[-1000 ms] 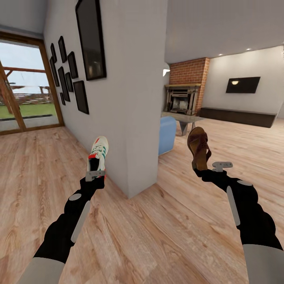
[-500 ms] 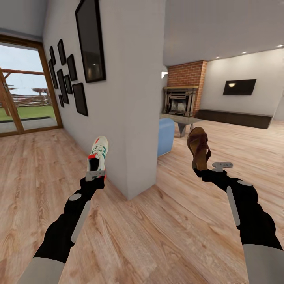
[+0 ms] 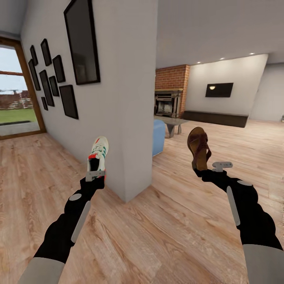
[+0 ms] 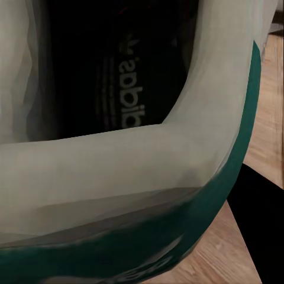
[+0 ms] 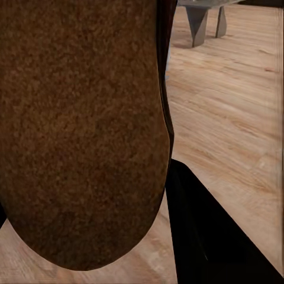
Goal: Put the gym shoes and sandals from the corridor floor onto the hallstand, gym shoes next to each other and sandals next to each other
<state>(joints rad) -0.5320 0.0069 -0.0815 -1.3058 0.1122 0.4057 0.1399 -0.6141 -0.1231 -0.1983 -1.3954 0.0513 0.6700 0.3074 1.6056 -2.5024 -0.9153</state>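
Observation:
My left gripper (image 3: 96, 176) is shut on a white gym shoe (image 3: 98, 154) with green stripes and red-orange accents, held toe-up above the floor; its white heel and dark inside (image 4: 118, 89) loom close in the left wrist view. My right gripper (image 3: 202, 170) is shut on a reddish-brown sandal (image 3: 198, 146), also held upright, with its brown footbed (image 5: 77, 130) right before the right wrist camera. The hallstand is out of view.
A white wall corner (image 3: 130, 118) hung with black picture frames (image 3: 81, 43) stands straight ahead between my arms. Wood plank floor (image 3: 157, 236) runs on both sides. To the right are a blue seat (image 3: 158, 136), a grey table (image 3: 171, 124), a brick fireplace (image 3: 169, 96) and a wall TV (image 3: 219, 90). A glass door (image 3: 15, 98) is far left.
The whole view has swung to the right: the wall, door and fireplace slid left in the picture. Both arms hold the shoe and the sandal as before.

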